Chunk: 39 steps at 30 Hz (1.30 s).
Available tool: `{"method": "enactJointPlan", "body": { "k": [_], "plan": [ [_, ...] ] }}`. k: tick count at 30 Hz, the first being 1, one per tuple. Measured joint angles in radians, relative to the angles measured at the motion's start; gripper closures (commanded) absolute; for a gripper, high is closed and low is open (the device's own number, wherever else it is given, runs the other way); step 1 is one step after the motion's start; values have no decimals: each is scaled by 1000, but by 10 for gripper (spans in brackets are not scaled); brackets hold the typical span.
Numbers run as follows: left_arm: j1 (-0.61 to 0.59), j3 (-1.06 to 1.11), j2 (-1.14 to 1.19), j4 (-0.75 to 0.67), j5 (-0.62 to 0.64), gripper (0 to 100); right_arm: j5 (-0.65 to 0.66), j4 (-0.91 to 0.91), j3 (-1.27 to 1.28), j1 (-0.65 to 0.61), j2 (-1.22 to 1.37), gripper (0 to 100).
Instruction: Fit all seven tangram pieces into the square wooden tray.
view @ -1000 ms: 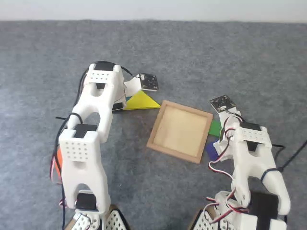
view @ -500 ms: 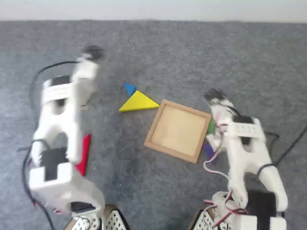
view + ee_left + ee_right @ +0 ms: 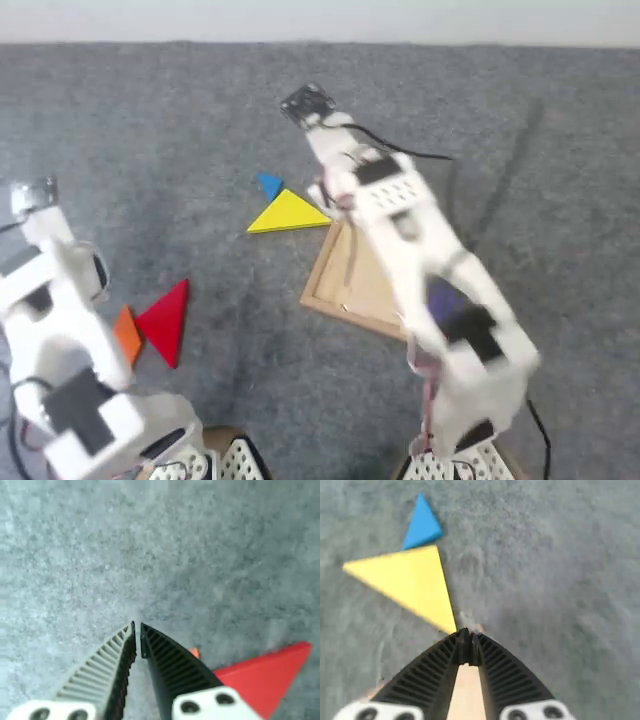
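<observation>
The square wooden tray (image 3: 330,285) lies mid-table with nothing seen in its bare part, and my right arm stretches over most of it. A yellow triangle (image 3: 288,213) and a small blue triangle (image 3: 269,184) lie just beyond the tray's far left corner. My right gripper (image 3: 467,632) is shut with its tips over that corner of the tray (image 3: 466,692), next to the yellow triangle (image 3: 412,587) and short of the blue triangle (image 3: 422,522). A red triangle (image 3: 165,320) and an orange piece (image 3: 127,335) lie at the near left. My left gripper (image 3: 136,625) is shut above bare carpet beside the red triangle (image 3: 260,675).
A purple piece (image 3: 445,298) peeks out beside the right arm at the tray's right side. Grey carpet covers the whole table. The left arm (image 3: 60,300) stands at the near left edge, close to the red and orange pieces.
The left arm swung away from the yellow triangle to the near left, uncovering the red and orange pieces. The right arm swung from the tray's right side across it to its far left corner.
</observation>
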Motion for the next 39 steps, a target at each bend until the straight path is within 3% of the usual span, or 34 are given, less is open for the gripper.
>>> {"method": "enactJointPlan", "body": {
  "k": [8,17,26,30,34,39],
  "plan": [
    [31,207,-198,-130,0,987,-89,259,-743,-5,638,991],
    [49,163,-107,-137,6,987,-89,773,-1504,-103,993,990],
    [49,43,12,-28,17,987,-97,856,-1539,-140,991,990],
    [49,43,14,-26,17,987,-100,856,-1386,-167,908,990],
    [49,43,14,-26,18,987,-124,856,-1155,-258,793,990],
    [49,43,14,-26,20,987,-137,856,-1094,-390,697,990]
  ]
}}
